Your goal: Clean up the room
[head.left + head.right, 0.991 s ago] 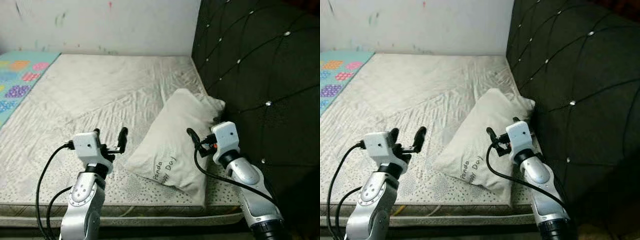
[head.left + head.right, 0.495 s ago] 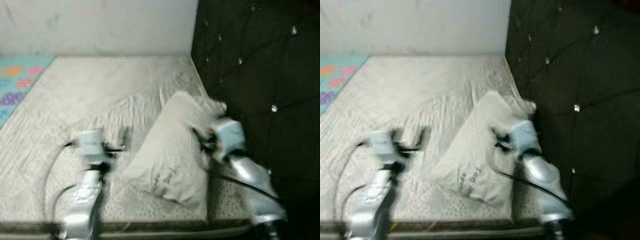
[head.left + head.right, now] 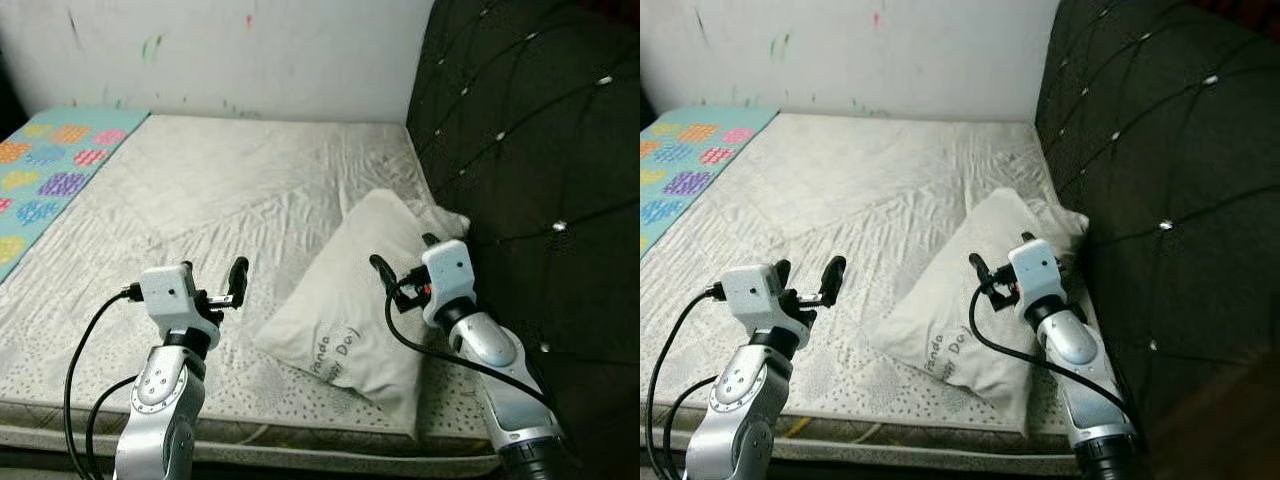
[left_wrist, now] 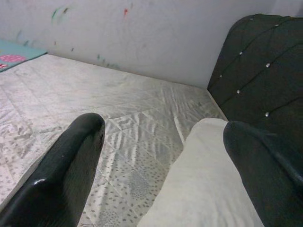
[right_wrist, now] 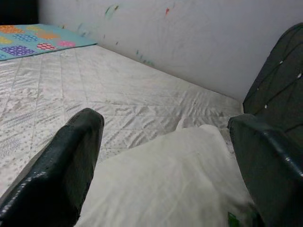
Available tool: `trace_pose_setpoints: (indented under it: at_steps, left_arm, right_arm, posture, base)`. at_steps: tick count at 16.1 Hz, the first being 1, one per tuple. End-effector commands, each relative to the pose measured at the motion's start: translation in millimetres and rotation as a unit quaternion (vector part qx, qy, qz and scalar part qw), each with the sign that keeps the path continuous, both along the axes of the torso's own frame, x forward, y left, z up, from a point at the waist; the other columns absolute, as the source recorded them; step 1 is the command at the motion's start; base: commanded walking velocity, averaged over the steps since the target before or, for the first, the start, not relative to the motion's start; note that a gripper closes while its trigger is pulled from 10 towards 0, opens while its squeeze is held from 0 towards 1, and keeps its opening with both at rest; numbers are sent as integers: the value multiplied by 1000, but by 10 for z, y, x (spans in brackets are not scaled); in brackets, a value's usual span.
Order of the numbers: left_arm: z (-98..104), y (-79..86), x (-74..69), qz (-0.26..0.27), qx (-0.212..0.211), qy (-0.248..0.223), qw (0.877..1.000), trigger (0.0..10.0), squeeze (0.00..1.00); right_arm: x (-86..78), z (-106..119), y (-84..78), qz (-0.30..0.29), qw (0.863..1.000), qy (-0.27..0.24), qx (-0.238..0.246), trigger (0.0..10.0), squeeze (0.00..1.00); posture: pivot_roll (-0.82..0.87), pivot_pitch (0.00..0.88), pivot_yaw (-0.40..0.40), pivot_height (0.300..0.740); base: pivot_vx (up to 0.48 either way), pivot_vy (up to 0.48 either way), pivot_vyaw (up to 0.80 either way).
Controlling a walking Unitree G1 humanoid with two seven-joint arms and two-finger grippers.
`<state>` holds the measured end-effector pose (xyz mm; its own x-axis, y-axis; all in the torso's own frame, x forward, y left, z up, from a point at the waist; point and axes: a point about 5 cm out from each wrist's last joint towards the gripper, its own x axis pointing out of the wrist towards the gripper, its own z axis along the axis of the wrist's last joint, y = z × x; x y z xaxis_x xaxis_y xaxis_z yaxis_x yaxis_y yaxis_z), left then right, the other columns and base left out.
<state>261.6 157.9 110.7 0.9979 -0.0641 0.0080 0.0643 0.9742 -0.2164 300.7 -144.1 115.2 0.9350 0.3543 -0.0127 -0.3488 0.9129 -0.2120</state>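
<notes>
Since a second ago my whole body has shifted. From the left eye I see the pillow (image 3: 360, 290) at the mattress's (image 3: 200, 200) 4 o'clock corner, against the headboard (image 3: 530, 150). Left tool (image 3: 212, 280) hovers spread beside it. Right wrist: right tool (image 5: 165, 165) spread over the pillow.

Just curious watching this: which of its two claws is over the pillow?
The right gripper, open above the pillow. The left gripper hovers beside it over bare mattress.
</notes>
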Motion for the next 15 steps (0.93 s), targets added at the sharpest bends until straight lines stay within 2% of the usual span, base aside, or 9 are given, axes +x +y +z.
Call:
trace_pose_setpoints:
  at_steps: [1, 3, 7, 10, 15]
  left_arm:
    - [-37, 7, -19, 3, 7, 20, 1000, 10000, 0]
    - [-127, 79, -91, 16, 20, 54, 998, 10000, 0]
    - [-188, 148, -170, 2, 37, 87, 996, 10000, 0]
    - [-190, 167, -229, -1, 41, 97, 994, 10000, 0]
    - [-167, 141, -268, -12, 33, 101, 994, 10000, 0]
  right_arm:
    - [-15, -25, 14, 12, 1000, 22, 6, 10000, 0]
    - [-103, -168, 35, 30, 997, 71, -2, 10000, 0]
    - [-232, -274, 18, 17, 994, 112, 8, 10000, 0]
    - [-288, -276, -13, 13, 993, 121, 4, 10000, 0]
    - [-294, -205, -34, -7, 993, 116, 28, 10000, 0]
  posture:
    - [-131, 0, -7, 740]
    - [-133, 0, 1, 740]
    - [-142, 0, 18, 740]
    - [-138, 0, 20, 740]
    - [-141, 5, 21, 740]
  base:
    - [0, 0, 0]
    - [0, 0, 0]
    - [0, 0, 0]
    - [0, 0, 0]
    - [0, 0, 0]
